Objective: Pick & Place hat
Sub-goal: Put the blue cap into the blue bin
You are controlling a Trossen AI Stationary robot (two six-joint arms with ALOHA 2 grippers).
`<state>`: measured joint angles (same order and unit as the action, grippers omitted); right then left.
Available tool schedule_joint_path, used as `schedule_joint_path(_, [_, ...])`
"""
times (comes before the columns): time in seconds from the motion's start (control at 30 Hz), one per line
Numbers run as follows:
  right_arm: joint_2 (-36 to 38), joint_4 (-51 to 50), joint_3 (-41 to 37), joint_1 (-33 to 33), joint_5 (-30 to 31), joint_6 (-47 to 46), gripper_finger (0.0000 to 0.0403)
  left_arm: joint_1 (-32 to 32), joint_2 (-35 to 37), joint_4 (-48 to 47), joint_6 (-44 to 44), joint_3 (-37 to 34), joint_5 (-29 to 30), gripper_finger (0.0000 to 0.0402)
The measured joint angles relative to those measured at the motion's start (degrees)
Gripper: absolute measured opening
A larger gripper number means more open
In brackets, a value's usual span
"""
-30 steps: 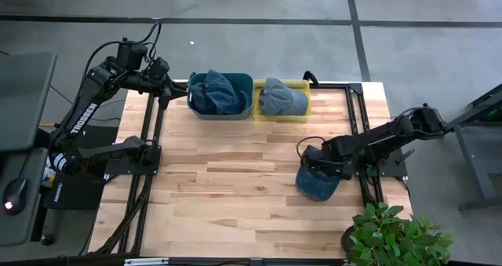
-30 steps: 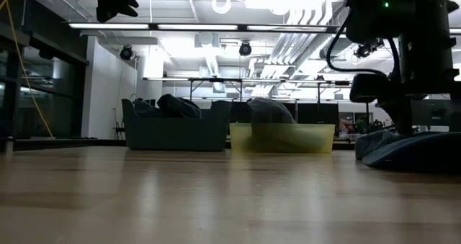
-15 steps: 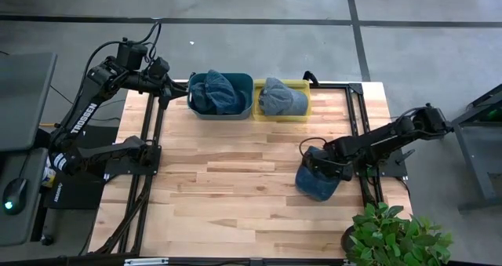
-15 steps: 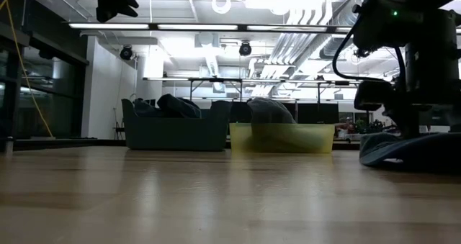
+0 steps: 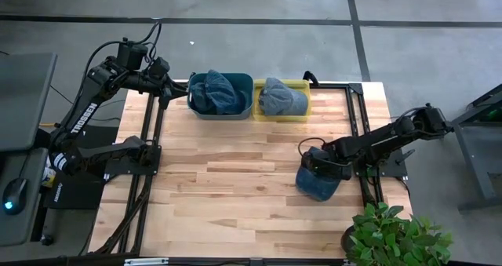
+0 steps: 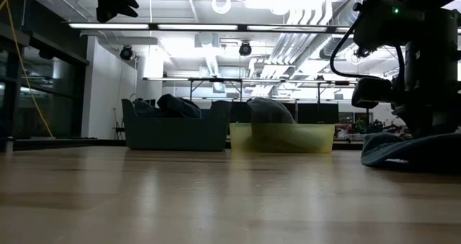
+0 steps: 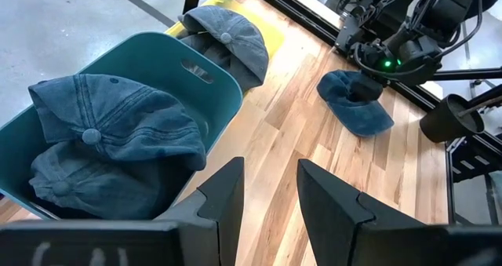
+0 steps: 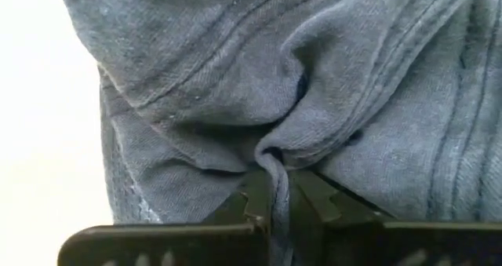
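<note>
The blue hat (image 5: 318,184) lies on the wooden counter (image 5: 235,187) near its right side, and the right end effector (image 5: 318,165) sits down on its crown, clenched on a pinched fold of the denim (image 8: 274,160). Just right of the hat runs the dark frame rail (image 5: 369,180), and a potted plant (image 5: 396,235) crowds the near right corner; to the hat's left the boards stretch bare and wide. Along the far edge stand a teal bin (image 5: 221,95) holding hats and, touching it, a yellow bin (image 5: 282,100) holding one more. The left end effector (image 5: 179,95) hangs beside the teal bin's left end, its fingers (image 7: 220,199) parted on nothing. From table height the hat is cut off at the frame's right edge.
</note>
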<state>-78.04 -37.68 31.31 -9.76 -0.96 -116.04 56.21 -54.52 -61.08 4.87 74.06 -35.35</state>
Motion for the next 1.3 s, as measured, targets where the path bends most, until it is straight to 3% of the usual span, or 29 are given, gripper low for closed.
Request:
schedule_joint_path(0.27, [0.3,-2.6,2.1,0.0,2.4,4.2,0.0014,0.0,0.0,0.0,0.0,0.0,0.0,0.0117])
schedule_joint_path(0.6, [0.2,-8.3,10.7,0.1,6.3,12.6,0.0014,0.0,0.0,0.0,0.0,0.0,-0.1,0.0117])
schedule_joint_path(0.9, [0.4,-16.9,22.5,0.0,11.3,25.6,0.0013,0.0,0.0,-0.1,-0.2,0.0,-0.6,0.0117])
schedule_joint_path(1.13, [0.4,-22.2,31.7,0.1,15.2,37.6,0.0013,0.0,0.0,0.0,-0.3,0.0,-4.6,0.0117])
schedule_joint_path(1.3, [0.5,-24.4,37.3,1.0,18.1,49.9,0.0013,0.0,-0.1,0.0,-1.0,0.0,-5.3,0.0117])
